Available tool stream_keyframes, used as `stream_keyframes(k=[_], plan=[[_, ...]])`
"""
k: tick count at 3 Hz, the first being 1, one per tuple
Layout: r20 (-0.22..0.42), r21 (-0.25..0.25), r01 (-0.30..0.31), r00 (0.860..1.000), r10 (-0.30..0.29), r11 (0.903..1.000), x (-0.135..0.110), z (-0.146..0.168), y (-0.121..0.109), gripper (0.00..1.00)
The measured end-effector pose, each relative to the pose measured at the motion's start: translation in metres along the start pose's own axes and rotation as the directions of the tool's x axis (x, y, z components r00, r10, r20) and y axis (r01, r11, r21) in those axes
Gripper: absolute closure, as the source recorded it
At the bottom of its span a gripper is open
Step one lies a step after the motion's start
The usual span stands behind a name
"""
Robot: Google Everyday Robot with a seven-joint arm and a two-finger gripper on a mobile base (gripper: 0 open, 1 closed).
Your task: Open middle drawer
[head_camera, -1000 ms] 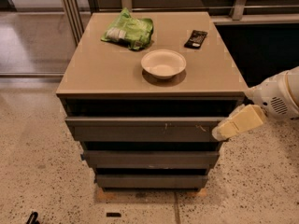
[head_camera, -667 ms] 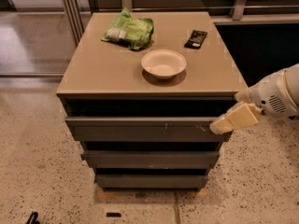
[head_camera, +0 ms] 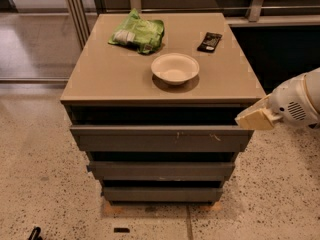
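Note:
The cabinet has three dark grey handleless drawer fronts stacked under its tan top (head_camera: pixel 120 79). The top drawer (head_camera: pixel 160 138) carries pale scratch marks. The middle drawer (head_camera: pixel 161 170) is the plain long front below it, closed, its inside hidden. The lowest drawer (head_camera: pixel 162 194) looks shortest. My gripper (head_camera: pixel 254 118), with cream fingers on a white arm, is at the right of the cabinet, level with the dark gap above the top drawer, well above the middle drawer and holding nothing.
On the cabinet top lie a green snack bag (head_camera: pixel 137 31), a white bowl (head_camera: pixel 175 68) and a black packet (head_camera: pixel 209 41). Speckled floor surrounds the cabinet. A railing and dark wall stand behind; a glass partition is at the left.
My gripper has barely moved. The drawers have not moved.

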State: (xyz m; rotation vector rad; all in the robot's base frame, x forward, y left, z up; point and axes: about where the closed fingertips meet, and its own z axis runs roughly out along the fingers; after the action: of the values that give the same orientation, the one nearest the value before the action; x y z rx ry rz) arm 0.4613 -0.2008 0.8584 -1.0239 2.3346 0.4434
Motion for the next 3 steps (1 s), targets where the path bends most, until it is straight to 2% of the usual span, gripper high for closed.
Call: stream_keyframes(k=[1,2,3], plan=[[0.01,0.006,0.003,1.0,-0.003,1.0,0.001,0.004,0.002,0.94],[0.064,-0.006,-0.032,0.997,0.033,0.9995,0.015,0.032,0.002,1.0],[0.121,-0.019,-0.094,0.988,0.096,0.9954,0.038,0.08,0.004,1.0]])
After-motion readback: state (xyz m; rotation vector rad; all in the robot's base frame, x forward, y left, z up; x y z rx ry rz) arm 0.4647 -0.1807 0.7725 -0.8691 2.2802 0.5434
